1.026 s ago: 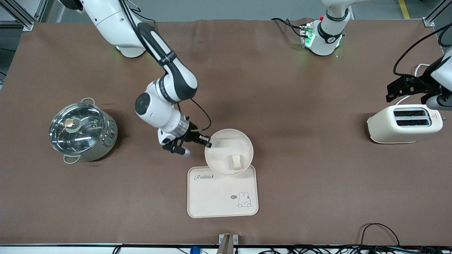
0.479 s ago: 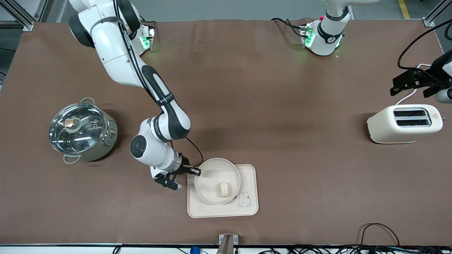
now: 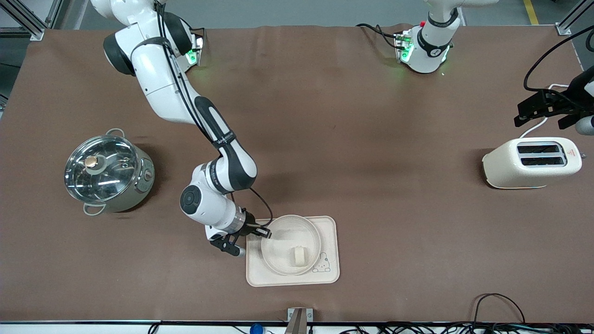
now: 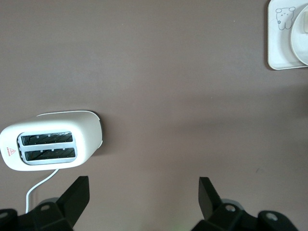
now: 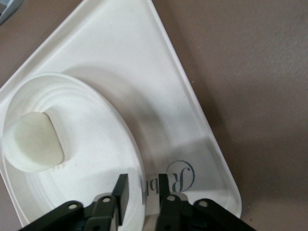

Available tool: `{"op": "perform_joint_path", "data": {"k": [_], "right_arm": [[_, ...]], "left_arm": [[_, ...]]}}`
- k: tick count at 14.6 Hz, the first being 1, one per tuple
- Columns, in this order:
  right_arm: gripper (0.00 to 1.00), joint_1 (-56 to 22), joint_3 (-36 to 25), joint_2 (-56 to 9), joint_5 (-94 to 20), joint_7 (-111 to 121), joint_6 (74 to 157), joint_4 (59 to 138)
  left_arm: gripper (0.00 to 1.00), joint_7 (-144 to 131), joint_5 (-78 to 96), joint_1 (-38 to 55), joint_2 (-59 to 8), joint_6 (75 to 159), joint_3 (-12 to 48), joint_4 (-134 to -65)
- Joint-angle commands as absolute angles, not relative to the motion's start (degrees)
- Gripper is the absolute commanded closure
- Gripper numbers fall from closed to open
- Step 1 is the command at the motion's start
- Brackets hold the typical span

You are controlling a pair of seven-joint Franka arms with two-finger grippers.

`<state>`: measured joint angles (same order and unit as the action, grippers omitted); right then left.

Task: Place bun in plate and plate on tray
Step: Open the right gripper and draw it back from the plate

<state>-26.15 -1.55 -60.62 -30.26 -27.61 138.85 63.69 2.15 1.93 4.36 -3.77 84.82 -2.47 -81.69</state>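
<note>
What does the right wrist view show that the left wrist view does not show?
Only the right wrist view shows the bun lying in the plate, and the right pincer opening at the plate's rim. Only the left wrist view shows the toaster and the open left pincer over bare table. Both show the tray with the plate on it.

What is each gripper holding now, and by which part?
The right gripper is letting go of the plate's rim; the left gripper holds nothing.
</note>
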Motion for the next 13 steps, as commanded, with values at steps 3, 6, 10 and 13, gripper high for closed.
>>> {"op": "perform_joint_path", "data": {"k": [3, 6, 10, 13], "right_arm": [[0.0, -23.3, -4.3, -52.6, -24.7, -28.7, 124.1, 63.5], [0.0, -20.8, -6.6, -47.7, -24.5, -28.3, 113.4, 63.5], [0.0, -14.5, -8.3, -38.4, -24.1, -20.4, 106.3, 68.3], [0.0, -14.2, -12.5, -30.8, -16.6, -17.5, 102.7, 71.9]], "left_arm": [[0.0, 2.6, 2.5, 4.1, -4.1, 86.6, -3.1, -81.3], [0.0, 2.5, 2.5, 4.0, -4.1, 88.0, -3.3, -81.3], [0.0, 2.1, 2.6, 4.0, -3.4, 92.1, -3.3, -83.1], [0.0, 2.8, 2.5, 4.0, -2.3, 91.6, -3.3, -84.4]]}}
